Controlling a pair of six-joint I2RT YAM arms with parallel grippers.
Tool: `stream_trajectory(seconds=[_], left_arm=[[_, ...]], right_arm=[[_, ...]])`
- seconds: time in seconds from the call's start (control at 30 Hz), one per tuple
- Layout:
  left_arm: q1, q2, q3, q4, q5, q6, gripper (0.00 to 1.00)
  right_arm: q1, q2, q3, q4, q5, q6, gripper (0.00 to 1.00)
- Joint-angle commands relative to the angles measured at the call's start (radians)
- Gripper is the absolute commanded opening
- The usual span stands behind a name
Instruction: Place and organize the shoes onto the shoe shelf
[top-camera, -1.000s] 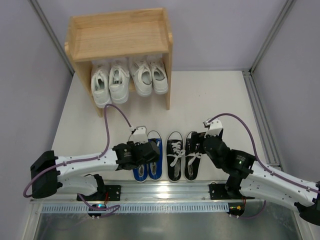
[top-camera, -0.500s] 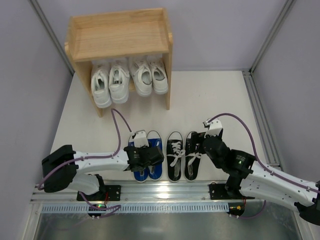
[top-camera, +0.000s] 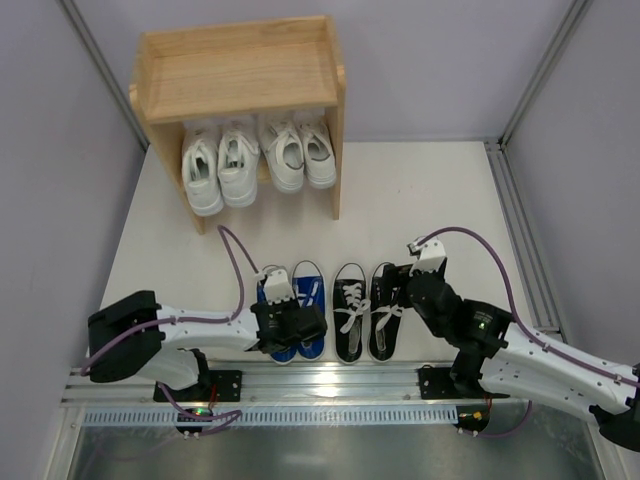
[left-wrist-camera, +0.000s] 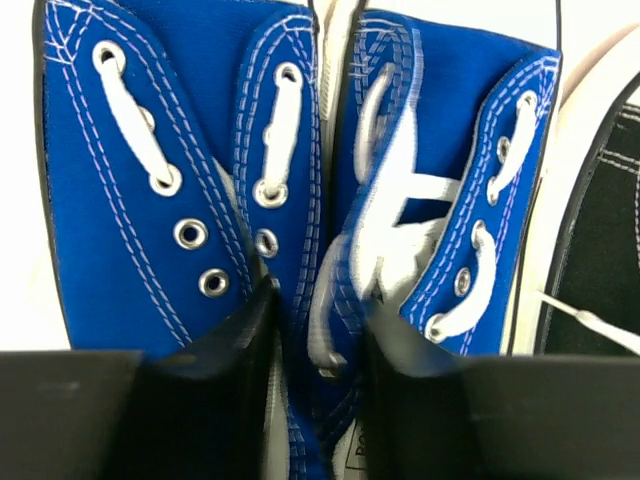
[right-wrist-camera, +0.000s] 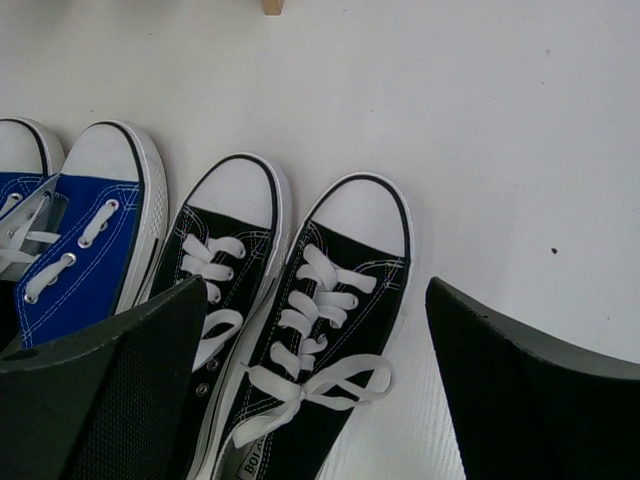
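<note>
The blue shoes (top-camera: 309, 291) stand side by side near the front edge, toes toward the shelf. My left gripper (top-camera: 290, 325) is over their heels. In the left wrist view its fingers (left-wrist-camera: 215, 370) reach into both blue shoes (left-wrist-camera: 130, 170) and the left gripper (left-wrist-camera: 315, 330) pinches their adjoining inner walls together. To their right stand the black shoes (top-camera: 350, 310); my right gripper (top-camera: 398, 288) hovers open above the right one. In the right wrist view the black shoes (right-wrist-camera: 330, 330) lie beneath the open right gripper (right-wrist-camera: 316, 290). White shoes (top-camera: 238, 165) fill the lower tier of the shoe shelf (top-camera: 240, 70).
The shelf's top tier holds nothing. A metal rail (top-camera: 330, 385) runs along the near edge behind the shoes' heels. Grey walls and frame posts (top-camera: 530, 90) close in the sides. A shelf foot (right-wrist-camera: 272, 7) shows at the top of the right wrist view.
My left arm came down at the heels of the blue pair and its jaws narrowed onto the shoes' inner walls. The right arm has not moved.
</note>
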Motion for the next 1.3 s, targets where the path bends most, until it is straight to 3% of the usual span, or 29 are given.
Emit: stream_trajectory(seconds=[0.0, 0.03, 0.07, 0.23, 0.37, 0.5, 0.73, 0.8, 0.87, 0.93, 0.97, 1.0, 1.07, 1.1, 1.13, 1.27], left_arm=[[-0.011, 0.155, -0.091, 0.02, 0.207, -0.042, 0.26], [-0.016, 0.175, -0.082, 0.013, 0.205, -0.041, 0.16], [-0.034, 0.177, -0.056, -0.001, 0.188, -0.041, 0.0], [-0.115, 0.082, 0.082, -0.286, 0.07, -0.073, 0.0], [-0.152, -0.118, 0.244, -0.547, 0.0, -0.055, 0.0], [-0.174, -0.255, 0.497, -0.757, -0.077, -0.001, 0.0], [-0.184, -0.245, 0.913, -1.021, -0.232, 0.137, 0.0], [-0.184, -0.213, 1.02, -1.067, -0.348, 0.215, 0.0], [-0.184, -0.162, 1.183, -1.061, -0.439, 0.355, 0.0], [-0.183, -0.145, 1.257, -0.918, -0.555, 0.532, 0.0], [-0.177, -0.151, 1.266, -0.8, -0.58, 0.677, 0.0], [-0.168, -0.162, 1.259, -0.577, -0.603, 0.912, 0.0], [-0.073, -0.211, 1.216, -0.337, -0.533, 1.141, 0.0], [-0.03, -0.222, 1.217, -0.266, -0.434, 1.254, 0.0], [0.051, -0.225, 1.231, -0.2, -0.385, 1.281, 0.0], [0.188, -0.127, 1.459, -0.26, -0.252, 1.372, 0.0]], right_arm=[[0.001, -0.016, -0.004, 0.022, -0.002, 0.012, 0.91], [0.001, -0.017, -0.003, 0.022, -0.004, 0.011, 0.91], [0.001, -0.019, -0.003, 0.02, -0.004, 0.011, 0.9], [0.001, -0.045, -0.007, 0.008, 0.001, 0.005, 0.9], [0.001, -0.074, -0.01, -0.001, 0.008, 0.0, 0.9], [0.001, -0.088, -0.013, 0.005, 0.02, -0.012, 0.91], [0.001, -0.091, -0.003, 0.02, 0.027, -0.04, 0.91], [0.001, -0.094, 0.003, 0.028, 0.03, -0.049, 0.9], [0.001, -0.094, 0.01, 0.031, 0.031, -0.061, 0.91], [0.001, -0.096, 0.019, 0.03, 0.03, -0.069, 0.91], [0.001, -0.096, 0.023, 0.028, 0.03, -0.075, 0.9], [0.001, -0.097, 0.03, 0.024, 0.03, -0.077, 0.9], [0.001, -0.103, 0.034, 0.024, 0.031, -0.089, 0.9], [0.003, -0.106, 0.037, 0.025, 0.03, -0.092, 0.91], [0.001, -0.109, 0.039, 0.024, 0.03, -0.094, 0.9], [0.001, -0.134, 0.04, 0.027, 0.031, -0.107, 0.9]])
